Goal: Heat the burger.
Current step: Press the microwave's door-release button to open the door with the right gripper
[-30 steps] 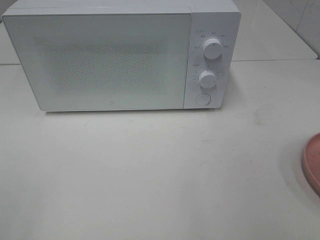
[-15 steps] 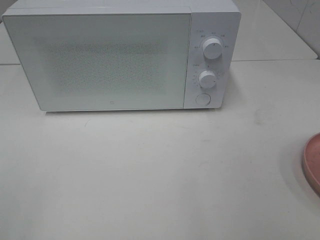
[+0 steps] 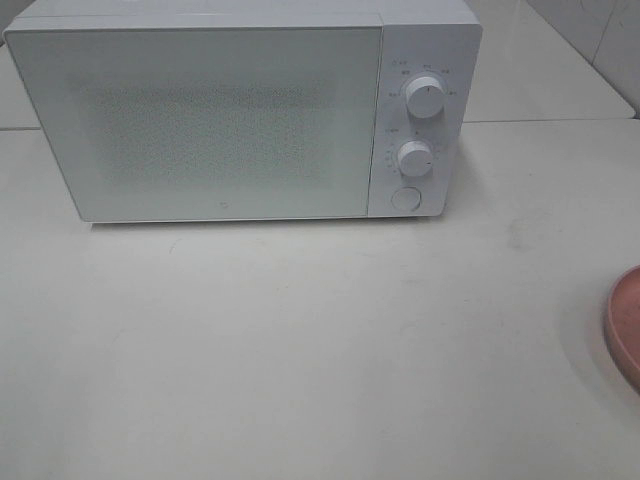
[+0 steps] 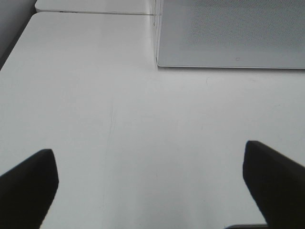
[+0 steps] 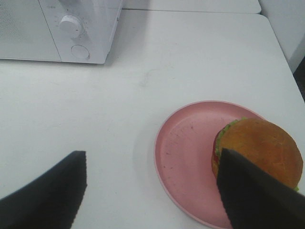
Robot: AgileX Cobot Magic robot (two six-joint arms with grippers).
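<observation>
The burger (image 5: 257,143) sits on the pink plate (image 5: 186,143); microwave (image 3: 200,120) door shut; left gripper (image 4: 147,150) and right gripper (image 5: 152,155) gape empty.

Left jaws spread wide, right jaws parted

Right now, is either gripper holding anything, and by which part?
Nothing is held. The left gripper is open over the table. The right gripper is open above the plate; the burger sits on it, not between the jaws.
</observation>
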